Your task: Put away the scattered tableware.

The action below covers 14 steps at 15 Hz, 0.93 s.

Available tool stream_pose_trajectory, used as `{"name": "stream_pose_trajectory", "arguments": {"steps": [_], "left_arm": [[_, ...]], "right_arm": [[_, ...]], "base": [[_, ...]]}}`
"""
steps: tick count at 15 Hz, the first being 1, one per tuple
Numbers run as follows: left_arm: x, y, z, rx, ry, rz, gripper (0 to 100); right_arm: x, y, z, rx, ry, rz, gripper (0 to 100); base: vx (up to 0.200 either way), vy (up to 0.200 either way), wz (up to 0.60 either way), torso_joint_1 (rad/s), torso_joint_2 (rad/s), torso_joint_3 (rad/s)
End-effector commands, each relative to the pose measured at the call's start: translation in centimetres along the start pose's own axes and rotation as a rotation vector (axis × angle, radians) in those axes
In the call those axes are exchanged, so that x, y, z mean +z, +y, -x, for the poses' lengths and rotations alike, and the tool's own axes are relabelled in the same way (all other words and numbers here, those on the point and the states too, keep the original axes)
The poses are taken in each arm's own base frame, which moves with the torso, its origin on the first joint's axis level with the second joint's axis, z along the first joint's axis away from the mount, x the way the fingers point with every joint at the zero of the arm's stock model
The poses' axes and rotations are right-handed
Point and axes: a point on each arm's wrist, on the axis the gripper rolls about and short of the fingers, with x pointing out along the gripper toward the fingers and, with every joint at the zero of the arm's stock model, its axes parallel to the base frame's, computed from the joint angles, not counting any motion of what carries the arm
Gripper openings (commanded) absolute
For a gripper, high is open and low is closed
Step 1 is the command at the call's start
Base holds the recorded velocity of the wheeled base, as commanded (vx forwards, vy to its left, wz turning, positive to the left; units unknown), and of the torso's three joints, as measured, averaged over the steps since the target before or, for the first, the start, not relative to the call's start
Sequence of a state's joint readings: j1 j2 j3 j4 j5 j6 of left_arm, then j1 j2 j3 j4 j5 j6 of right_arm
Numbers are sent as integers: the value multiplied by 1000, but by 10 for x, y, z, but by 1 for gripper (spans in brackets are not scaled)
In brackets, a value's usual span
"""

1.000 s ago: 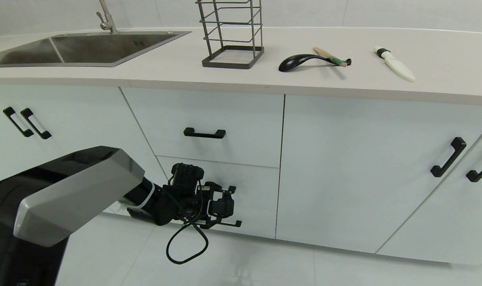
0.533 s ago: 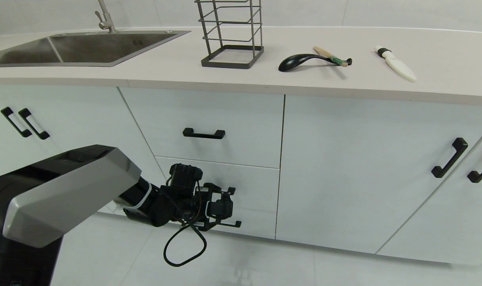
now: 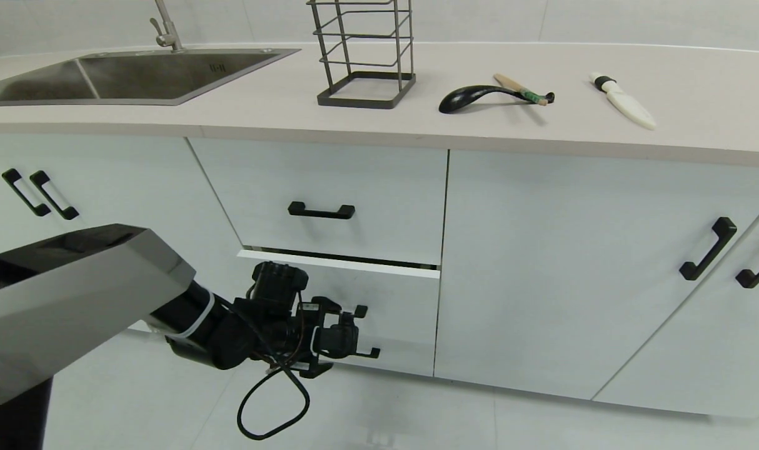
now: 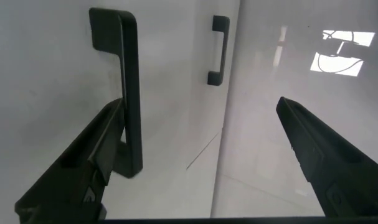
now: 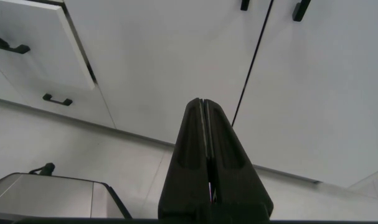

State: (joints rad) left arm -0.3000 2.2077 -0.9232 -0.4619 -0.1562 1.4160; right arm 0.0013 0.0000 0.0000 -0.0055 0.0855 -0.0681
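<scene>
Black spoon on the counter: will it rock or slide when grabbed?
Spoon is probably rigid: its arched handle holds shape above the counter. Likely rocks, resting on bowl and handle tip. Glossy finish may slip.

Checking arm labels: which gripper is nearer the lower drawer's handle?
Left. The left gripper is open, with the lower drawer's handle between its fingers. The right gripper is shut and hangs back from the cabinet fronts, away from that drawer.

Head camera downward; wrists near cabinets (image 3: 542,262)
</scene>
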Motion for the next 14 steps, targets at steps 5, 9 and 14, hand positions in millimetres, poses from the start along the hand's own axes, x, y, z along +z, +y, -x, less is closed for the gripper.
{"name": "stream_pose_trajectory", "arguments": {"steps": [5, 9, 14], "left_arm": [[23, -12, 96, 82, -50, -34, 100], [55, 11, 134, 112, -141, 39, 100], [55, 64, 123, 95, -240, 22, 100]], "right_arm": [[0, 0, 0, 1, -1, 1, 0], [0, 0, 0, 1, -1, -1, 0], [0, 0, 0, 1, -1, -1, 0]], "base": [[0, 0, 0, 0, 0, 0], [0, 0, 0, 0, 0, 0], [0, 0, 0, 0, 0, 0]]}}
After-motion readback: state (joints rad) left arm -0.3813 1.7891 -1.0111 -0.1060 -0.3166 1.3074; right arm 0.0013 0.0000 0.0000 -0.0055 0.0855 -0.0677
